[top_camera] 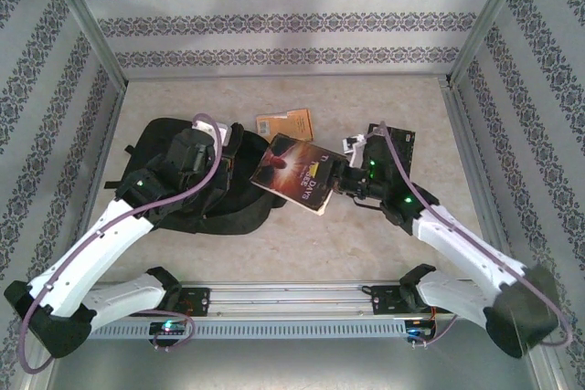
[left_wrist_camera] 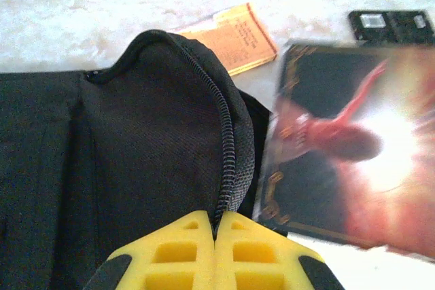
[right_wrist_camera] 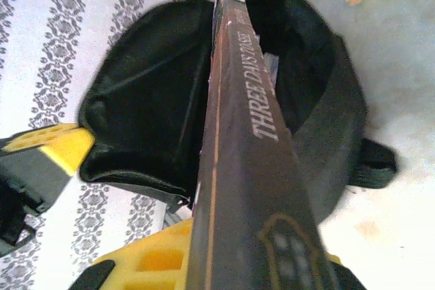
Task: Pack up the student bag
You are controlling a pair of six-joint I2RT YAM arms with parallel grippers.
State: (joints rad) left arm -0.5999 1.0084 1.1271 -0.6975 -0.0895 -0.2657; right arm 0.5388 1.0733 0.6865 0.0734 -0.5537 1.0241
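The student bag (top_camera: 206,194) lies left of centre, black and soft, with its mouth facing right. My left gripper (left_wrist_camera: 216,225) is shut on the bag's zipper edge (left_wrist_camera: 228,134) and holds the opening up. My right gripper (right_wrist_camera: 251,249) is shut on a dark book (right_wrist_camera: 245,120), spine up, with white lettering. From above, the book (top_camera: 297,171) hangs tilted between the right gripper (top_camera: 336,180) and the bag. Its far end reaches the open mouth of the bag (right_wrist_camera: 149,100). The left gripper (top_camera: 227,151) sits at the bag's upper right rim.
An orange booklet (top_camera: 284,123) lies flat on the table behind the book. A flat black item (top_camera: 399,148) rests to the right, partly under the right arm. Patterned walls and metal rails enclose the table on three sides.
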